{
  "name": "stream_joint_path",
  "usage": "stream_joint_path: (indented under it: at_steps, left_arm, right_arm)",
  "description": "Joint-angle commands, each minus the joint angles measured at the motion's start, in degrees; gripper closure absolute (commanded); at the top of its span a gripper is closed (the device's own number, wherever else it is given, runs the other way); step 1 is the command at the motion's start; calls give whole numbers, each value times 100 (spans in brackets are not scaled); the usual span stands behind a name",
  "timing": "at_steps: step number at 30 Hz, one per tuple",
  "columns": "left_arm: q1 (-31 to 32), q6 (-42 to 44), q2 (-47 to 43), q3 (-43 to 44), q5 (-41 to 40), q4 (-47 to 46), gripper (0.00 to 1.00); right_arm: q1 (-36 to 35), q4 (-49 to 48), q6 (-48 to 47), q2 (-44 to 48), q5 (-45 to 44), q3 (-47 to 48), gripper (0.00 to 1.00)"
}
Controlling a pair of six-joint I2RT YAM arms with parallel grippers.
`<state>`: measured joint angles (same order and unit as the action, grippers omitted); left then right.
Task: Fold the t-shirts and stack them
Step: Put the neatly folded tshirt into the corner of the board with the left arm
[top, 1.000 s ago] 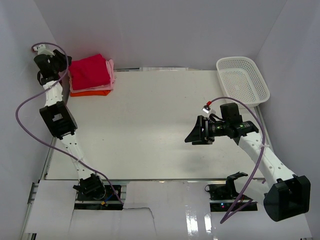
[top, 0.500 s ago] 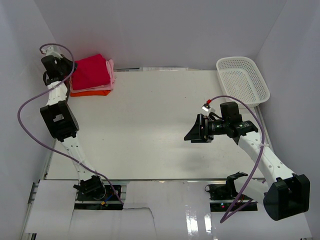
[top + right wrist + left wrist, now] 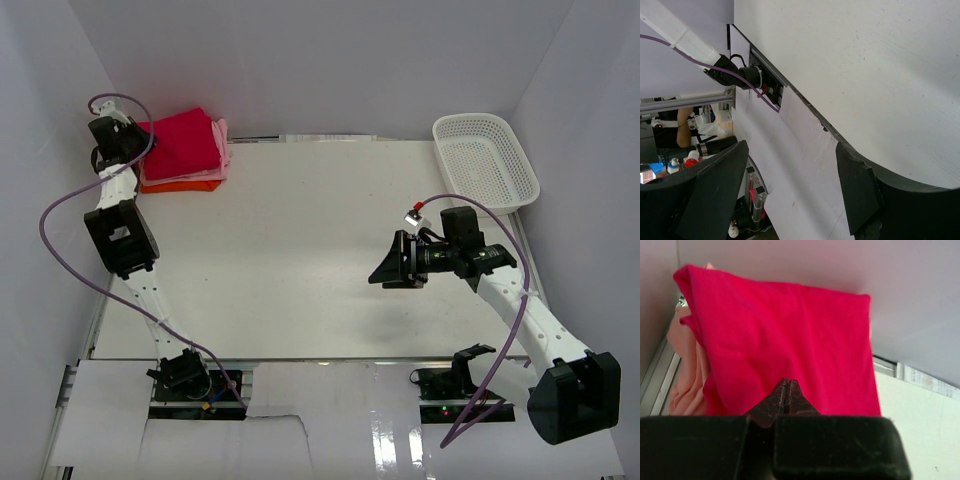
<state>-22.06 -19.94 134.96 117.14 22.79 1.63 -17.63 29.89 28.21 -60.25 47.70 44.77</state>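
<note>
- Near right, above the surface (image 3: pixel 290 230): right pincer (image 3: pixel 383 265), wide apart and holding nothing, well apart from all the cloth. Not much danger here. Could only scrape the surface if dropped too low.
- Far left, at the left edge of the pile: left pincer (image 3: pixel 785 390), tips pressed tight together, no cloth seen between them. Could poke into the pile like a stick and shove it along.
- Just past those tips: red t-shirt (image 3: pixel 790 335), folded, on top of the pile in the far left corner. Soft and loose, so could slide off or come unfolded if pushed from the side.
- Under it: pink t-shirts (image 3: pixel 226 150) and orange t-shirt (image 3: pixel 185 185), edges peeking out. Could get dragged crooked too, with no weight to hold them down.
- Right behind the pile: wall (image 3: pixel 300 60). Could squash the pile against it, or bang the left pincer on it, with so little room there.
- Far right: white basket (image 3: pixel 487 160), well apart from both pincers. No trouble there.
</note>
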Motion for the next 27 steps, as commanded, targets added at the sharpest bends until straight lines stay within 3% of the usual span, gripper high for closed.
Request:
stream_joint_path:
  at_steps: [1, 10, 18, 27]
  left_arm:
    - [-26, 131, 57, 142, 6, 119, 100]
    - [-26, 482, 417, 423, -160, 171, 100]
    - [-26, 1115, 848, 1240, -459, 558, 100]
    - [-87, 1282, 804, 1180, -943, 804, 100]
  right_arm:
    - [23, -36, 45, 127, -33, -39, 23]
    - [23, -18, 88, 119, -94, -65, 23]
    - [23, 8, 115, 119, -121, -100, 23]
    - [23, -97, 141, -13, -121, -30, 23]
